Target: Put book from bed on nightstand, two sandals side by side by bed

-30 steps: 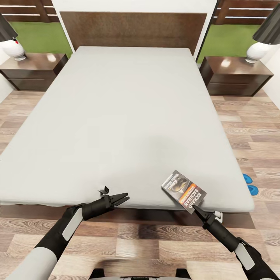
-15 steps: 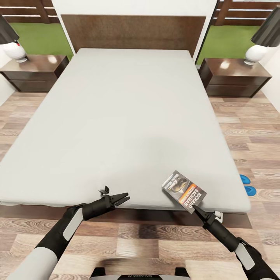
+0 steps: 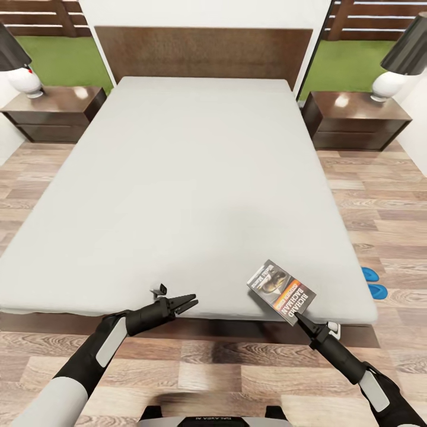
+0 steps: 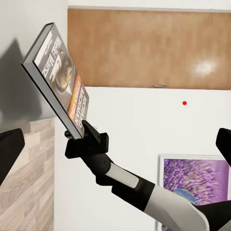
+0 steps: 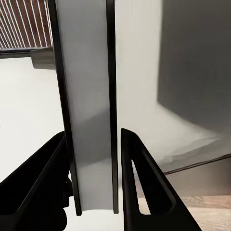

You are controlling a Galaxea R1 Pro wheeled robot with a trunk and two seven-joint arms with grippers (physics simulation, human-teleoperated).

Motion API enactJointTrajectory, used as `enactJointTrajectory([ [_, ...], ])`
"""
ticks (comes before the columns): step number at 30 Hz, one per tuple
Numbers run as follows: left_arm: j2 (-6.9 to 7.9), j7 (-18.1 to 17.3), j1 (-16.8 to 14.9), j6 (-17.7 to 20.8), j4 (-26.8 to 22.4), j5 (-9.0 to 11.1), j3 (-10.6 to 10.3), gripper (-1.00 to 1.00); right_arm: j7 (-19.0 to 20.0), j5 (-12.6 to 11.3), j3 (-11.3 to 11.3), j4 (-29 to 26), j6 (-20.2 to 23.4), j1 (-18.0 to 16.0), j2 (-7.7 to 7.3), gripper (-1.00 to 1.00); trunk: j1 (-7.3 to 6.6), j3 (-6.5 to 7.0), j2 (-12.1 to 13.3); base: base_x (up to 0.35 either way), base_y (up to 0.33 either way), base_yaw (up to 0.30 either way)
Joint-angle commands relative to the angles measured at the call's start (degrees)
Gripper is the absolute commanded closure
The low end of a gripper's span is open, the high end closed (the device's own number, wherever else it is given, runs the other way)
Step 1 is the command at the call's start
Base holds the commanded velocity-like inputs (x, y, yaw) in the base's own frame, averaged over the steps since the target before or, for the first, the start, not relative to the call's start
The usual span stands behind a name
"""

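Observation:
The book (image 3: 281, 291), a dark paperback with an orange band, is pinched at its lower edge by my right gripper (image 3: 298, 318), which is shut on it. It hangs tilted over the near right corner of the bed's grey mattress (image 3: 184, 178). In the right wrist view both fingers (image 5: 137, 173) press on the book's (image 5: 86, 96) covers. My left gripper (image 3: 191, 303) is open and holds nothing, over the mattress's near edge left of the book. Two blue sandals (image 3: 369, 274) (image 3: 377, 290) lie on the floor at the bed's right side. Nightstands (image 3: 56, 112) (image 3: 356, 118) flank the headboard.
Each nightstand carries a white lamp with a dark shade (image 3: 29, 83) (image 3: 388, 83). Wood-plank floor (image 3: 385, 207) runs along both sides of the bed and in front of it. Windows behind show grass and a fence.
The whole picture has shifted slightly, so the camera has moved. Both arms and the held book keep the same pose.

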Motion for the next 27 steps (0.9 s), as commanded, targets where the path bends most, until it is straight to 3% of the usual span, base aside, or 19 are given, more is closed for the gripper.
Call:
enactJointTrajectory([
  [1,0.06,0.03,-0.03,0.48,0.01,0.46,-0.21,-1.00,0.12,-0.17,-0.05,0.02,0.49,-0.02,0.00,1.00,-0.23,0.16,0.40,0.000,0.000,0.000],
  [6,0.06,0.09,-0.03,0.48,0.01,0.12,-0.35,-1.00,0.32,-0.20,-0.05,-0.03,0.64,-0.02,-0.02,1.00,-1.32,1.06,2.40,0.000,0.000,0.000],
  [9,0.06,0.10,-0.03,0.48,0.01,-1.26,-1.07,-1.00,0.54,-0.51,-0.55,-0.53,1.09,-0.02,-0.16,1.00,-1.98,1.60,3.61,0.000,0.000,0.000],
  [15,0.06,0.41,-0.03,0.48,-0.14,-1.89,-1.17,-1.00,0.62,-3.57,-0.77,-9.02,1.50,0.03,-0.39,1.00,-3.30,2.67,6.01,0.000,0.000,0.000],
  [22,0.06,7.82,-0.03,-0.06,-0.44,-1.82,-1.26,-1.00,0.95,-3.29,-0.55,-11.21,1.52,0.11,-0.56,1.00,-4.84,3.93,8.82,0.000,0.000,0.000],
  [25,0.06,8.70,-0.03,-0.93,-0.65,-1.72,-1.30,-1.00,3.14,-2.98,-0.26,-10.61,1.47,0.15,-2.75,1.00,-5.50,4.47,10.02,0.000,0.000,0.000],
  [27,0.06,8.73,-0.03,-1.06,-1.31,-1.63,-1.50,-1.00,3.95,-2.60,-0.11,-8.28,1.46,0.20,-5.76,1.00,-5.94,4.83,10.83,0.000,0.000,0.000],
])
